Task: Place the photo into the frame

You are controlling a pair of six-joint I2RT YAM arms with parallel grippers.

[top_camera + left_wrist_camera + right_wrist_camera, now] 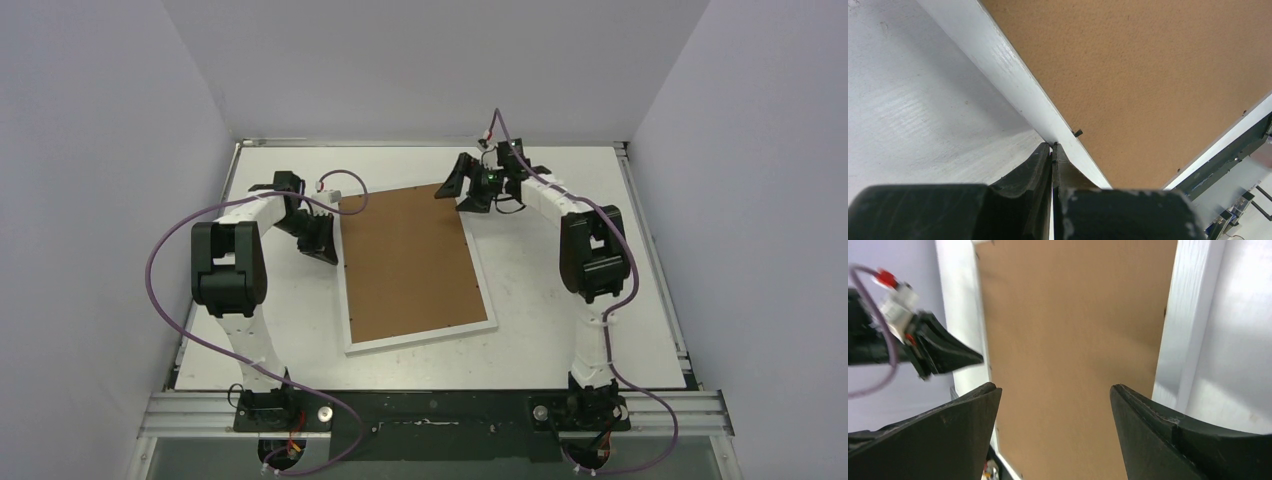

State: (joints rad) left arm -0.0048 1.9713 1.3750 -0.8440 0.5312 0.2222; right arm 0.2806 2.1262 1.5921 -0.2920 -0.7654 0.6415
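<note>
The frame (421, 340), narrow and white-bordered, lies flat on the table with a plain brown backing board (405, 260) filling its middle. The photo is hidden. My left gripper (331, 251) is shut, and its tips (1053, 146) rest against the outer side of the frame's left border (1013, 75), near a small black tab (1078, 133). Nothing shows between its fingers. My right gripper (456, 186) hovers open over the frame's far end, its fingers wide apart above the backing board (1073, 315). From there the left gripper (943, 352) shows at the frame's other border.
The white table (560, 340) is walled by grey panels on three sides. A metal rail (430, 410) with both arm bases runs along the near edge. Purple cables loop beside each arm.
</note>
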